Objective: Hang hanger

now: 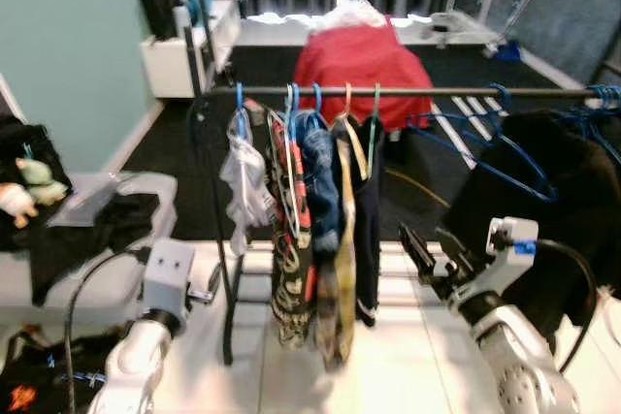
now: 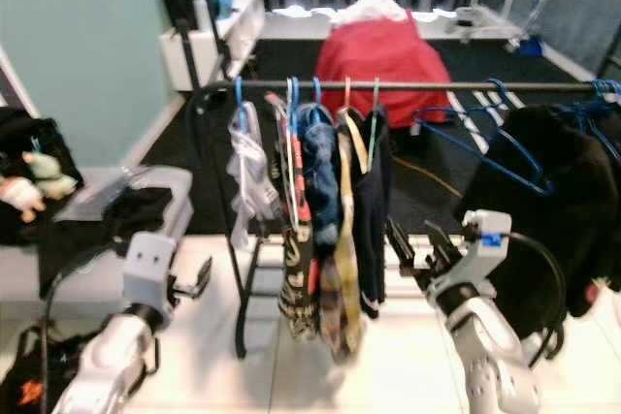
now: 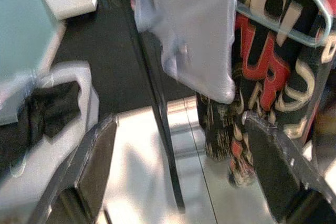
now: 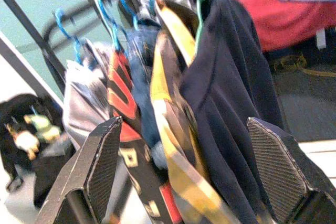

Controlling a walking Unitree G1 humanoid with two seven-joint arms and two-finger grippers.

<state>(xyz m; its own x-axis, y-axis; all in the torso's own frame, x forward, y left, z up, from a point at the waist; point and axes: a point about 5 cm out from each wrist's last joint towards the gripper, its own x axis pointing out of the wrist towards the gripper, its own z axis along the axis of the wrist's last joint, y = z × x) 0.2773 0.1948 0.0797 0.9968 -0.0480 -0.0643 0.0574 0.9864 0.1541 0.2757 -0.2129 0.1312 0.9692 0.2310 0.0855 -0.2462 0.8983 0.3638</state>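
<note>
Left eye view: a black clothes rail (image 1: 408, 91) is running across the scene, and five garments on hangers (image 1: 315, 104) are hanging bunched together near its left end. Empty blue hangers (image 1: 505, 157) are hanging further right on the same rail, beside a dark garment (image 1: 572, 191). The left tool (image 1: 206, 293) is sitting low, left of the rack's upright post (image 1: 228, 298); its fingers are too small here to judge. The right tool (image 1: 427, 254) is reaching in from the right with its fingers spread wide, just beside the hanging clothes and gripping nothing.

Right eye view: a red cover (image 2: 383, 55) is lying on the dark floor behind the rail, and a plastic bin (image 2: 160, 186) holding black cloth is standing at left.

Left wrist view: the left tool (image 3: 178, 145) is standing wide, empty, facing the post and a pale grey garment (image 3: 194, 40) beside a red-lettered one (image 3: 268, 61).

Right wrist view: the right tool (image 4: 194, 156) is gaping wide, holding nothing, pointing at a navy garment (image 4: 231, 93) and a yellow-striped one (image 4: 173, 129).
</note>
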